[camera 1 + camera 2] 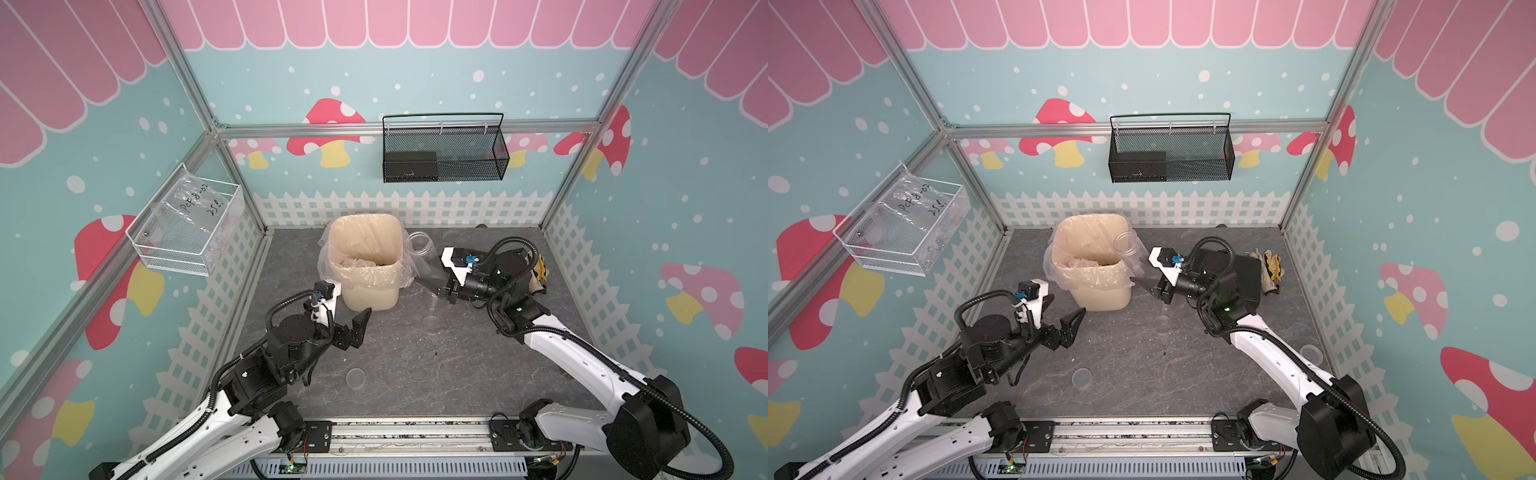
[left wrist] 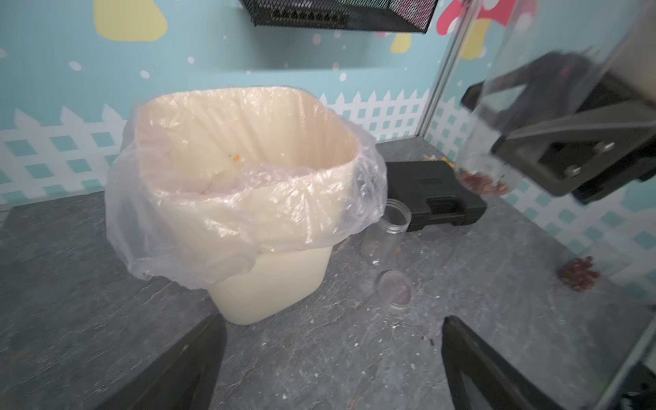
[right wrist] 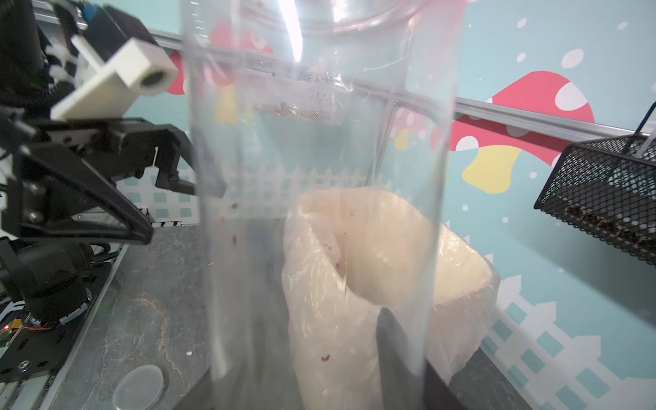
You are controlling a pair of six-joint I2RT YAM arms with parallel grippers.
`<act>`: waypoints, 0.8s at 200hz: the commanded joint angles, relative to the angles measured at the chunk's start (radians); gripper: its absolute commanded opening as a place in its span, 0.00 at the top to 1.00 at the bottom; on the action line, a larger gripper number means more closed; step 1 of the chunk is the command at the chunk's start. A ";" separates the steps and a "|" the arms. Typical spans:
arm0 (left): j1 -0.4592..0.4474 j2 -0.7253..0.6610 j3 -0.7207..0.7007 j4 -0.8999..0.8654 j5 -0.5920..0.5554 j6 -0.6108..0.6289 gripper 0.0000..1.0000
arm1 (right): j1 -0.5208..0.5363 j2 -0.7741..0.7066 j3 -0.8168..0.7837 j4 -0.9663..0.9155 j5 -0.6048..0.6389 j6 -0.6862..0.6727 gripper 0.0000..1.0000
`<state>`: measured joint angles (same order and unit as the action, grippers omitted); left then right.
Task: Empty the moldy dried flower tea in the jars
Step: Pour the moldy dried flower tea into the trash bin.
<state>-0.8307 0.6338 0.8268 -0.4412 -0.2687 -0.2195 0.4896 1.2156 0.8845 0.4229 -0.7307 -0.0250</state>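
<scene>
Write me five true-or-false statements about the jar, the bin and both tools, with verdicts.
1. The right tool holds a clear jar tilted beside the bin. True.
2. The left tool grips a lid. False: it is open and empty.
3. The bin has a plastic liner. True.
4. The held jar is empty. False: reddish tea sits at its base.
5. A clear lid lies on the table. True.
</scene>
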 commanded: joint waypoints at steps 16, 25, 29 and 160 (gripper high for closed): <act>0.006 0.047 0.249 -0.143 0.264 -0.174 0.10 | -0.008 -0.090 -0.066 -0.059 0.010 -0.055 1.00; 0.005 0.081 0.310 -0.182 0.316 -0.203 0.14 | -0.007 -0.109 -0.088 -0.070 0.005 -0.068 1.00; 0.005 0.096 0.341 -0.200 0.338 -0.213 0.16 | -0.007 -0.118 -0.096 -0.075 0.005 -0.071 1.00; 0.005 0.470 0.624 -0.321 0.642 -0.393 0.69 | 0.010 -0.268 -0.278 -0.105 -0.032 -0.088 1.00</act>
<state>-0.8307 1.0916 1.3979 -0.7353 0.3374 -0.5789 0.4900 0.9752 0.6281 0.3138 -0.7341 -0.0906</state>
